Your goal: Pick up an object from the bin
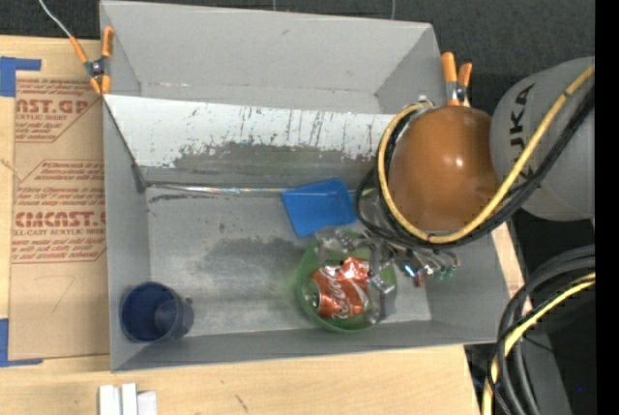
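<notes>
Round orange cover (440,169) on the robot's wrist sits highest, at 3 o'clock of the grey metal bin (242,74). Under it the gripper (379,270) is low at 5 o'clock, at the green round bowl (308,292) with a shiny red soda can (340,292) inside. I cannot tell if the gripper is spread apart or squeezed together. This looks like the grabbing step. Next comes a firm squeeze, then a straight lift. A blue flat square (317,206) lies at the bowl's 11 o'clock.
</notes>
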Controlling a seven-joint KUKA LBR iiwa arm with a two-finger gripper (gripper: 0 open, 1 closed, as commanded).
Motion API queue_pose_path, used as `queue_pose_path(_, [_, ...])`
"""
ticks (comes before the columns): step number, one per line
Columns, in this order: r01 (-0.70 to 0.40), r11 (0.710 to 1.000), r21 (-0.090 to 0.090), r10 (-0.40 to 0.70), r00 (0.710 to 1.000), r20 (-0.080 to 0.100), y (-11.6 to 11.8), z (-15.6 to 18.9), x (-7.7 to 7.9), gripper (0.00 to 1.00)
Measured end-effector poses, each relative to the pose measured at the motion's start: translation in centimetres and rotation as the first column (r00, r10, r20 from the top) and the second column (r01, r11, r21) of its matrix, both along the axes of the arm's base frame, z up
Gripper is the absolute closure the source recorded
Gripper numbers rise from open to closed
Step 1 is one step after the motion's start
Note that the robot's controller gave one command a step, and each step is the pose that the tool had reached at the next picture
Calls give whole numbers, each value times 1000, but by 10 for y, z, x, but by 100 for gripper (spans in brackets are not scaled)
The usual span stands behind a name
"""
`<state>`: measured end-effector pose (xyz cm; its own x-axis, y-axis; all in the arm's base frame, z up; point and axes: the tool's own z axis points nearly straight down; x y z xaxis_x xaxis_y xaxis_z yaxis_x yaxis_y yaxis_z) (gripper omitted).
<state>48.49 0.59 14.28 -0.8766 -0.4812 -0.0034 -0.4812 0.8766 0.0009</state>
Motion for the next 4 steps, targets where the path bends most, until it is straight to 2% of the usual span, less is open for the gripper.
queue_pose_path(1, [20, 1000, 2, -20, 1000, 13, 4, -65, 4, 0])
queue_pose_path(2, [-364, 931, -8, 365, 931, 31, 14, -67, 3, 0])
queue_pose_path(3, [21, 1000, 4, -21, 1000, 13, 5, -66, 4, 100])
queue_pose_path(4, [20, 1000, 4, -20, 1000, 13, 5, -66, 4, 100])
